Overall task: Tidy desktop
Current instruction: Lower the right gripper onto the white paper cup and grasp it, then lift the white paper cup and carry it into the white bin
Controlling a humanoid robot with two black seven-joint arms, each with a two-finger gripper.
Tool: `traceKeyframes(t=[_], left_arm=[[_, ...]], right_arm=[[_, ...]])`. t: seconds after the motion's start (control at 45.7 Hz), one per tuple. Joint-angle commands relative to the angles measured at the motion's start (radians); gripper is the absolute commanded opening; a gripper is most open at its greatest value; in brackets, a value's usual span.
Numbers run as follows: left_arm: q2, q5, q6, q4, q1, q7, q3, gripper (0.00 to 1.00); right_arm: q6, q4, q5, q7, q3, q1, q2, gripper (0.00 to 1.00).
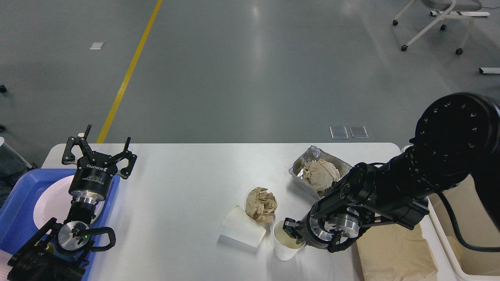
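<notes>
On the white worktop (pixel 175 183), spread below my head camera, litter sits right of centre. My right pincer (pixel 291 230) reaches into the upright paper cup (pixel 283 244); I cannot tell its spread. My left pincer (pixel 99 150) hangs apart over the blue tray (pixel 17 210). That cup looks light and crushable; I'd grip the rim gently.

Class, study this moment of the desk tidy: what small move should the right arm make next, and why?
Probably close the right tool on the upright cup and lift it toward the bin. The tool sits at the cup's rim, though whether it already grips cannot be seen. Rubbish remains on the desktop: a tipped cup, crumpled paper and a foil tray.
</notes>
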Motion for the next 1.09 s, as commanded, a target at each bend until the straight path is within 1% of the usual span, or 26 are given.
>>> traceKeyframes(t=[0.0, 0.087, 0.131, 0.306, 0.481, 0.569, 0.787, 0.831, 0.919, 1.072], left_arm=[[0.0, 0.0, 0.001, 0.0, 0.0, 0.0, -0.001, 0.96], [0.0, 0.0, 0.0, 0.0, 0.0, 0.0, -0.001, 0.96], [0.0, 0.0, 0.001, 0.0, 0.0, 0.0, -0.001, 0.96], [0.0, 0.0, 0.001, 0.0, 0.0, 0.0, -0.001, 0.96], [0.0, 0.0, 0.001, 0.0, 0.0, 0.0, 0.001, 0.96], [0.0, 0.0, 0.001, 0.0, 0.0, 0.0, 0.001, 0.96], [0.0, 0.0, 0.0, 0.0, 0.0, 0.0, -0.001, 0.96], [0.0, 0.0, 0.001, 0.0, 0.0, 0.0, -0.001, 0.96], [0.0, 0.0, 0.001, 0.0, 0.0, 0.0, -0.001, 0.96], [0.0, 0.0, 0.001, 0.0, 0.0, 0.0, 0.001, 0.96]], right_arm=[[-0.016, -0.001, 0.003, 0.0, 0.0, 0.004, -0.003, 0.0], [-0.012, 0.003, -0.005, 0.0, 0.0, 0.008, -0.005, 0.0], [0.014, 0.006, -0.005, 0.0, 0.0, 0.01, -0.007, 0.0], [0.147, 0.016, -0.006, 0.002, 0.0, 0.047, -0.02, 0.0], [0.276, 0.068, -0.005, 0.005, -0.002, 0.171, -0.108, 0.0], [0.361, 0.104, -0.006, 0.005, -0.02, 0.266, -0.152, 0.0], [0.598, 0.205, -0.011, 0.006, -0.141, 0.599, -0.249, 0.0], [0.648, 0.245, -0.015, 0.005, -0.188, 0.74, -0.284, 0.0], [0.655, 0.289, -0.068, 0.003, -0.224, 0.846, -0.322, 0.0], [0.662, 0.289, -0.083, 0.003, -0.278, 0.959, -0.381, 0.0]])
